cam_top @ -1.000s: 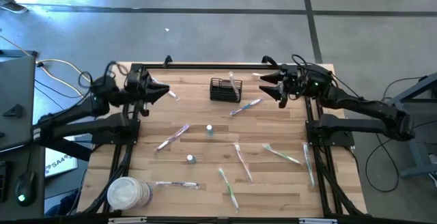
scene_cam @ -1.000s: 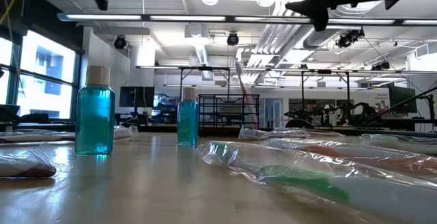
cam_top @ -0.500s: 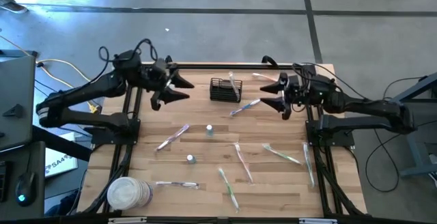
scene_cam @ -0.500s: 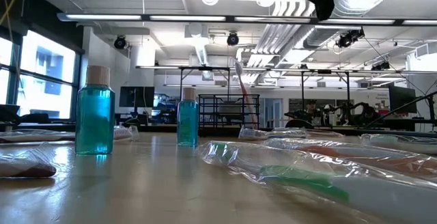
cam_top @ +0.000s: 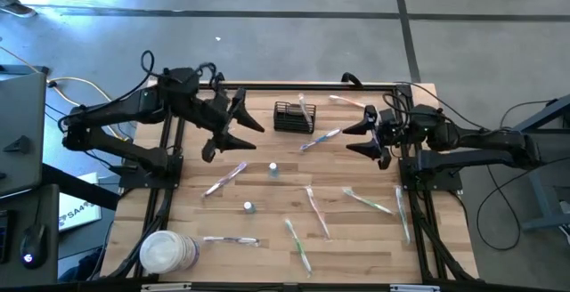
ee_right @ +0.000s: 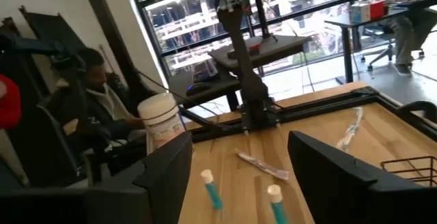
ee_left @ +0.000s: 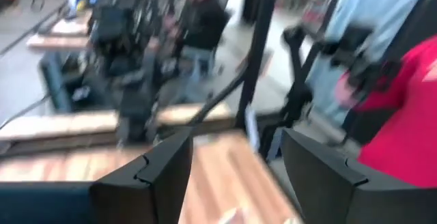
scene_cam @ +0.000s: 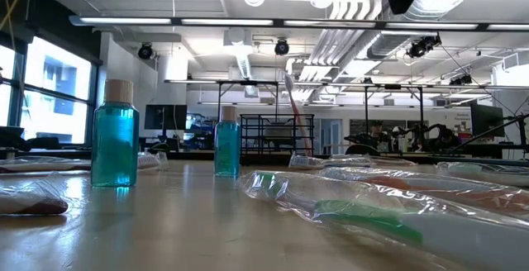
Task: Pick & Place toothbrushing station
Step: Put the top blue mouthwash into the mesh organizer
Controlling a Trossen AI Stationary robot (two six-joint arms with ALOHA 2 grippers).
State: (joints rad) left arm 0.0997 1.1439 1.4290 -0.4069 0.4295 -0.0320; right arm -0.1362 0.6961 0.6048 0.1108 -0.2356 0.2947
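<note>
The wooden table (cam_top: 267, 239) is seen in the middle of the high view, with wrapped toothbrushes (cam_top: 312, 210) scattered over it, a round white tub (cam_top: 165, 253) at its lower left and two small blue bottles (scene_cam: 115, 134) near its centre. The left gripper (cam_top: 239, 128) is held above the upper left part of the table with its fingers spread wide, and the right gripper (cam_top: 363, 137) is held at the upper right, also opened wide and empty. The toothbrushing station (cam_top: 291, 117), a small black wire-mesh basket with one toothbrush standing in it, is placed at the upper middle of the table, between the two grippers and apart from both.
</note>
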